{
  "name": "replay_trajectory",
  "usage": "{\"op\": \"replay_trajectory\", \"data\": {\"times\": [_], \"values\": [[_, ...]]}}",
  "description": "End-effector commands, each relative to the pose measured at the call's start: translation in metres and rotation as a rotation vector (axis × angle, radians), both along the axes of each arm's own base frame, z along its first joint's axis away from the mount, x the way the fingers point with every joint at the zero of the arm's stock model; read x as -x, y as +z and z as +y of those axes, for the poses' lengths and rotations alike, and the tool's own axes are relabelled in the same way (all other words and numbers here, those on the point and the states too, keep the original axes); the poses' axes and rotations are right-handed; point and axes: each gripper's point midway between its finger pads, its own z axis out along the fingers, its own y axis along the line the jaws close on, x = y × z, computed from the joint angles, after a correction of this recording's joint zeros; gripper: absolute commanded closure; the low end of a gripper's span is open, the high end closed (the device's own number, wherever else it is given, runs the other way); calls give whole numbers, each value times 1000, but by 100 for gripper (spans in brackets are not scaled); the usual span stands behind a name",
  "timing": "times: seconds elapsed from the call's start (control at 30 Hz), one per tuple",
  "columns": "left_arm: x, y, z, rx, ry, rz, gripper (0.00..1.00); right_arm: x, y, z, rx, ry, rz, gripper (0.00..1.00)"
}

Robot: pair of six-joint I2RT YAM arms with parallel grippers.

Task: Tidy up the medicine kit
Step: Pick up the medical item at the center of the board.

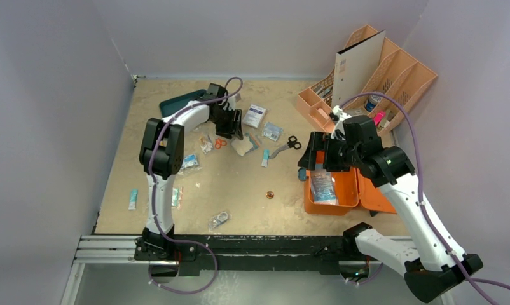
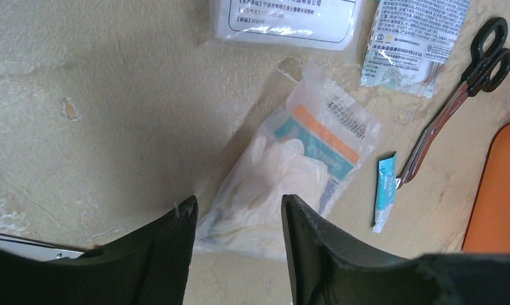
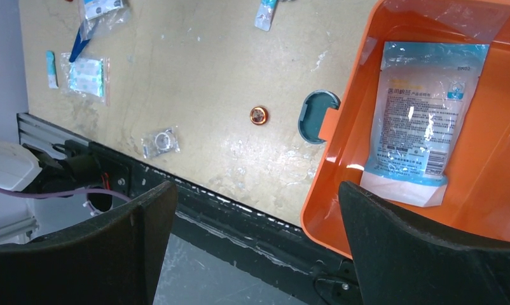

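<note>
Medicine kit below right end effector: rigid, slick plastic, likely light; grip rim wall. Right end effector wide open, empty. Left end effector half-open astride glove packet.

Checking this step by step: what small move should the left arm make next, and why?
Probably lower the left end effector slightly and close on the clear plastic packet of white gloves. Its open fingers sit either side of the packet's near end, the packet lies flat on the tan table, and it is not yet in the open bright orange plastic case.
</note>
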Motion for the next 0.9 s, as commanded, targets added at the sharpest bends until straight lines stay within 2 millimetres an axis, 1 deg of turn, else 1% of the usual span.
{"op": "replay_trajectory", "data": {"times": [0.0,0.13,0.2,0.37,0.53,0.6,0.67,0.7,0.77,0.87], "values": [[4,-9,-4,-2,-7,10,52,1,-2,1,-9,13,-10,1],[14,-17,-3,-31,19,44,56,0,-4,2,-8,15,-6,1],[18,-21,-3,-40,31,67,60,1,-4,1,-7,11,-1,1],[28,-23,-4,-84,30,82,70,6,-5,0,-18,5,-5,1],[37,-25,2,-131,67,107,82,9,-2,-2,-24,-5,-12,1],[40,-27,5,-144,87,112,88,10,-2,-1,-31,-1,-8,1],[45,-29,6,-142,102,122,96,11,-2,-1,-33,-1,-4,1],[47,-28,6,-140,107,127,100,11,-3,-1,-36,-2,0,1],[50,-23,7,-135,117,128,100,13,-2,-1,-42,-4,0,1],[54,-5,6,-118,135,117,100,13,-4,1,-59,-10,6,1]]}}
